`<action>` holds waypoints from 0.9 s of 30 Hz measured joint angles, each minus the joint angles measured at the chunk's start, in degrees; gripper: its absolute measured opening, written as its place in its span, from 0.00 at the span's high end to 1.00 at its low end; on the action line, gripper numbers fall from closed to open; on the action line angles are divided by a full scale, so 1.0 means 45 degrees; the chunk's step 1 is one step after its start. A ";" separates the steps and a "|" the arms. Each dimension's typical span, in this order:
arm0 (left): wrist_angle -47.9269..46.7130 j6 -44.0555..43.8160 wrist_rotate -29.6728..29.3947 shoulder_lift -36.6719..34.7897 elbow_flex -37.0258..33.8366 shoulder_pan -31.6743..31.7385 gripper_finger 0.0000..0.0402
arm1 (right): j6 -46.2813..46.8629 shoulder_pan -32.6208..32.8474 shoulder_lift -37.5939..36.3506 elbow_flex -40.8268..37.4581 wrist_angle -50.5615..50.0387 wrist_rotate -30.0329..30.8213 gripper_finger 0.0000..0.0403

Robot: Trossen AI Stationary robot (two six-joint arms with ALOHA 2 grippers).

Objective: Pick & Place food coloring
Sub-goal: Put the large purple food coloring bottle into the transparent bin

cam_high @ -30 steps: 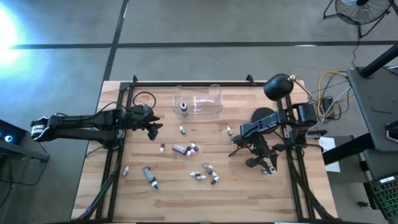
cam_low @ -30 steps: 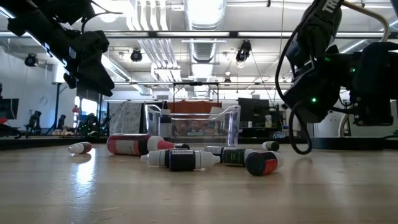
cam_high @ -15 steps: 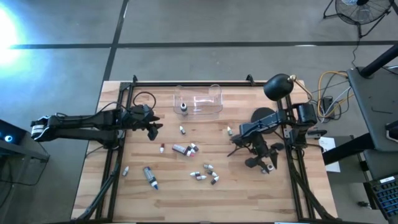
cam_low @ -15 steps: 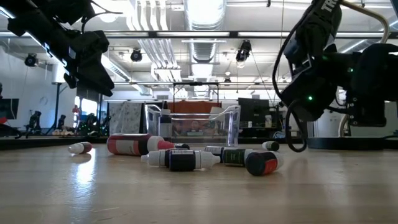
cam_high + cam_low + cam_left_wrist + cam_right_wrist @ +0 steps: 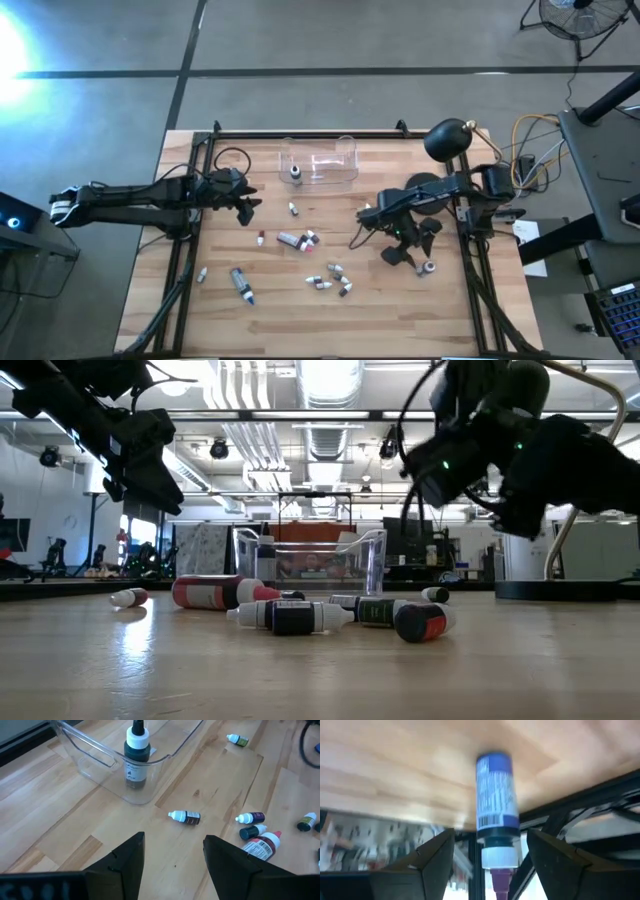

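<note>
**Closing squarely on the bottle at the right edge**

The right gripper's (image 5: 490,834) fingers (image 5: 436,856) stand wide apart with nothing held. A blue-labelled bottle (image 5: 494,790) stands upright on the wooden surface (image 5: 400,310) in line with the gap between them, its white cap and purple tip pointing up. It stands near the surface's right edge, just beside the black frame rail (image 5: 580,805).

The step looks like a pick of this bottle. The fingers probably need to go down until they straddle the label, not the narrow cap, and close across the round body. An upright bottle can tip over, so an even, centred squeeze matters. The rail nearby leaves little room on that side, so one finger could catch it.

The clear box (image 5: 335,150) sits near the far edge and has one dark bottle (image 5: 135,757) standing inside it, so it is the likely drop place. Other small bottles (image 5: 298,239) lie scattered mid-surface.

The left gripper (image 5: 172,840) waits near the left edge, raised, its fingers apart and empty.
</note>
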 joint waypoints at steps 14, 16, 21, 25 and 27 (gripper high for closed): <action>0.0010 0.0297 0.0005 0.0000 0.0000 -0.0005 0.56 | 0.7143 0.0891 -0.3290 0.1870 -0.0423 0.5421 0.35; 0.0019 0.0304 0.0005 0.0000 0.0000 -0.0005 0.56 | 0.9056 0.1406 -0.4080 0.1813 -0.0427 0.5467 0.36; 0.0047 0.0501 0.0015 -0.0001 0.0000 -0.0005 0.56 | 1.2992 0.3257 -0.5390 0.1712 -0.0568 0.5714 0.36; 0.0045 0.0703 0.0053 -0.0002 0.0000 -0.0005 0.56 | 1.5386 0.4855 -0.5707 0.1461 -0.0411 0.5710 0.35; 0.0049 0.0816 0.0053 -0.0004 0.0000 -0.0005 0.56 | 1.6343 0.5481 -0.5754 0.1290 -0.0075 0.5714 0.35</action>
